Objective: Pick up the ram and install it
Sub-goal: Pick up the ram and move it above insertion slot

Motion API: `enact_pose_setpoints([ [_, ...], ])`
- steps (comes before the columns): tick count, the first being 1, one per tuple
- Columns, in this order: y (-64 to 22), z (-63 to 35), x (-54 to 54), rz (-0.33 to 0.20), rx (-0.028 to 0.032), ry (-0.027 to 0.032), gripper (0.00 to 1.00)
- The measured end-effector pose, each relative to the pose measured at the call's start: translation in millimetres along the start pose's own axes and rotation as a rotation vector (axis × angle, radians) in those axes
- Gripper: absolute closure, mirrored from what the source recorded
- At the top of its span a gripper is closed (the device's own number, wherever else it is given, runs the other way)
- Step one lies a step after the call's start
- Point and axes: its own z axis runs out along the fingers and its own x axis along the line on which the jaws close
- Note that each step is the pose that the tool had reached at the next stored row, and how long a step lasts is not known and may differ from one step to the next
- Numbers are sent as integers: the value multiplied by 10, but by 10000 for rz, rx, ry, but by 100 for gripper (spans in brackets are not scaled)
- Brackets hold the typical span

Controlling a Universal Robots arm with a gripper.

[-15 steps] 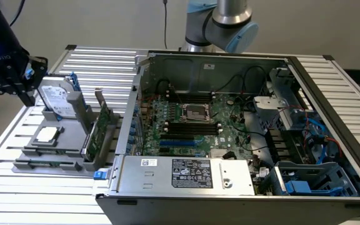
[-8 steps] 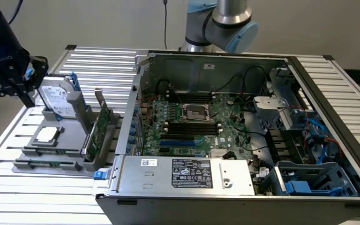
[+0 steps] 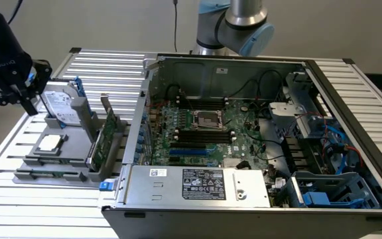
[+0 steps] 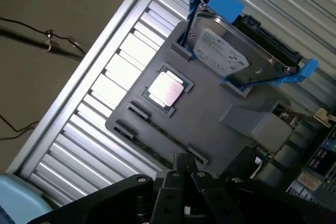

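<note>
A slatted metal table [image 3: 38,209] [image 4: 105,93] is carrying two things. A grey fixture tray [image 3: 71,152] [image 4: 210,114] is sitting flat on the slats towards the exterior view's left, close to the table's edge there. An open desktop computer case [image 3: 244,211] is lying on its side just beside the tray, on the exterior view's right, taking up most of the tabletop; whether the two are touching is unclear. Bare slats are showing around the tray.
</note>
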Motion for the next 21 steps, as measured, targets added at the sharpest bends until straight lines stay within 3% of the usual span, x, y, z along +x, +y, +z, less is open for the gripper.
enact_pose_setpoints([
  [21,-5,106,0,-3816,24,173,89],
])
